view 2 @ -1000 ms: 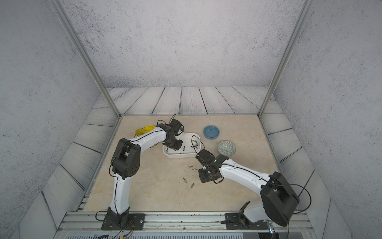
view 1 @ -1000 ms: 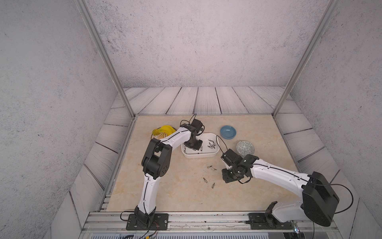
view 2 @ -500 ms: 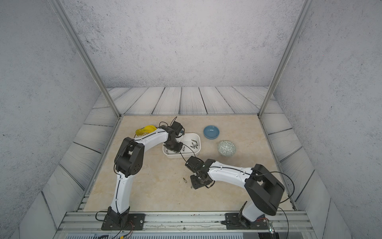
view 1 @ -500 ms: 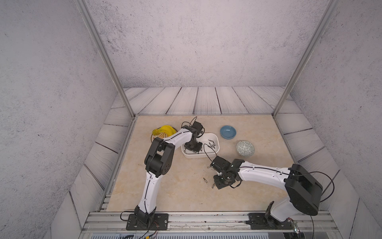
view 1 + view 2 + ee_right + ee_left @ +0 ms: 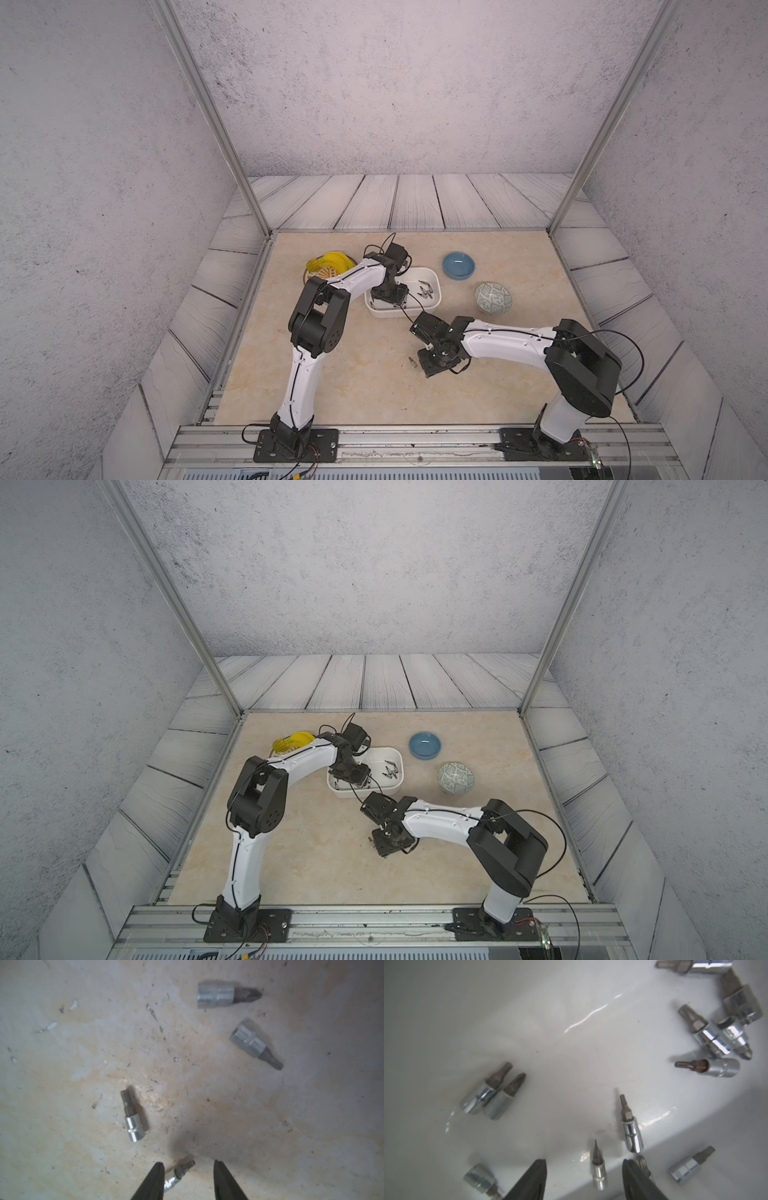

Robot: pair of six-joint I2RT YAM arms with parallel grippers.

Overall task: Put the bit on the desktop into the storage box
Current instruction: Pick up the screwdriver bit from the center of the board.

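Bit (image 5: pixel 179 1175) seemingly between parted right jaws.

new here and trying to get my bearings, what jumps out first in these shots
The left gripper hangs open over the white storage box, above a scatter of shiny bits. The right gripper stands open just over the beige desktop, one loose bit between its jaws and three other bits lying nearby.

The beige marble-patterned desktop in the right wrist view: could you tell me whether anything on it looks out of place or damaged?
Four small chrome socket bits lie scattered on the desktop, outside the white plastic storage box; one lies between the right gripper's open fingers. The surface is scuffed, with dark specks and pale chips.
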